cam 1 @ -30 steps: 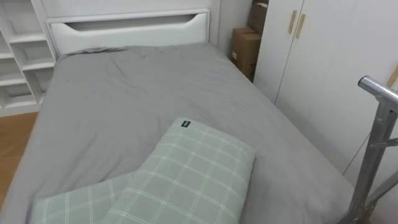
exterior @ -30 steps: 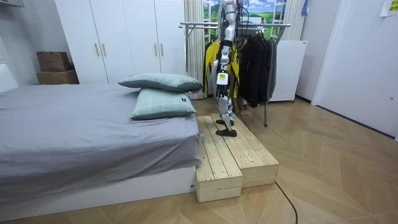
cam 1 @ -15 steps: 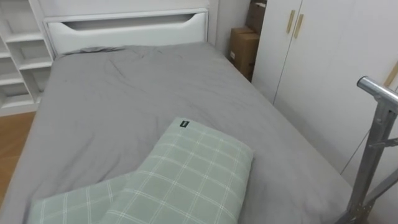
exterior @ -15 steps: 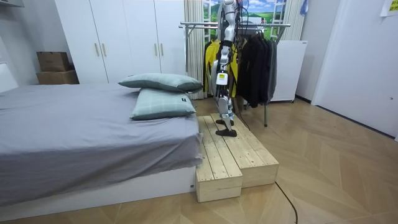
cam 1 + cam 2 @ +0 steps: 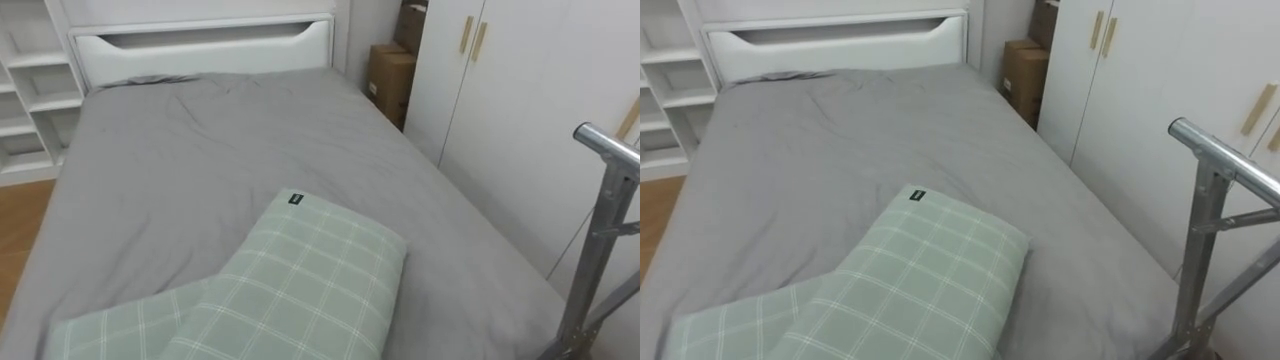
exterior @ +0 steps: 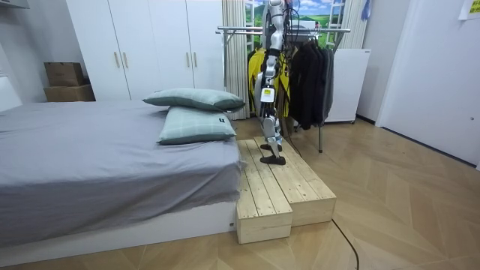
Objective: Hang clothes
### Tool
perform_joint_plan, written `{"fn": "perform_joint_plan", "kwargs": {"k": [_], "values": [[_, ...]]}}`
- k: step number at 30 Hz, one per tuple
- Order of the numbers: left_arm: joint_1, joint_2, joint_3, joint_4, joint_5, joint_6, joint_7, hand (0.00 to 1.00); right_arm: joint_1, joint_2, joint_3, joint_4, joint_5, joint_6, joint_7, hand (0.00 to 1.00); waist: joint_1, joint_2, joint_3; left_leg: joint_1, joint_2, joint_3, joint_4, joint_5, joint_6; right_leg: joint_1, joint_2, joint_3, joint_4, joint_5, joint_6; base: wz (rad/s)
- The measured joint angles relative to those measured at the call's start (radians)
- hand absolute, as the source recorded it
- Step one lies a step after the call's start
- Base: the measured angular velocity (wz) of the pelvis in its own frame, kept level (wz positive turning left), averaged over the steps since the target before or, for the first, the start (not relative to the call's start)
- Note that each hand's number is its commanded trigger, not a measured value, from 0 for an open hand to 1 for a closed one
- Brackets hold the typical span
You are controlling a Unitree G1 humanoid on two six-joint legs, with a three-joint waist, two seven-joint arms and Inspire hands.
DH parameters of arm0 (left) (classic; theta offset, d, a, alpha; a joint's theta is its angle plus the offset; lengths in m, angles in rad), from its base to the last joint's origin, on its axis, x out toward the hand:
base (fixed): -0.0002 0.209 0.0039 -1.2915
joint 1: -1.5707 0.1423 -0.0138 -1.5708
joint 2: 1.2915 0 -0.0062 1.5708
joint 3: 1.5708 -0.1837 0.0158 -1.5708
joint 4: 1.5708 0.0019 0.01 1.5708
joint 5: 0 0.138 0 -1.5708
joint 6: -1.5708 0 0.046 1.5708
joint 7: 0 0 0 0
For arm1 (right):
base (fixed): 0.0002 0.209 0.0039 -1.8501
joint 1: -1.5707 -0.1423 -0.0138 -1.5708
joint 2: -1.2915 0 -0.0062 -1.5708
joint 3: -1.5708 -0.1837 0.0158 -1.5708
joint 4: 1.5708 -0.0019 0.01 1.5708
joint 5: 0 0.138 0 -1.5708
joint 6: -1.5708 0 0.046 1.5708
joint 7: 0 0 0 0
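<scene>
Whether the robot hand (image 6: 264, 90) is open or closed cannot be told; it hangs just in front of the clothes rack (image 6: 238, 30). The clothes (image 6: 309, 75) hang on that rack, dark beside yellow. They are probably light and limp, best taken at the collar or hanger.

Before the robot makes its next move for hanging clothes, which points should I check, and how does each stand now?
1. Footing: stands on the wooden platform beside the bed: ok.
2. Clothes rack close by: ok, its metal rail is at the robot's right.
3. Garment chosen for hanging: cannot tell.
4. Free room on the rack among the dark jackets: cannot tell.
5. Head aimed at the rack: not ok, it looks over the checked pillows.
</scene>
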Motion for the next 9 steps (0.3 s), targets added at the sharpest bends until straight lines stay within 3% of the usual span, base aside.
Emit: {"fn": "perform_joint_plan", "kwargs": {"k": [9], "values": [[-0.004,0.001,-0.022,-0.015,0.002,0.017,-0.083,0.0,-0.001,-0.001,-0.003,-0.002,-0.001,0.012,0.003,0.0,-0.002,0.002,-0.0001,0.0,0.0,0.0,0.0,0.0,0.0,0.001,0.0,0.0,-0.001,0.0,0.0,0.0]]}}
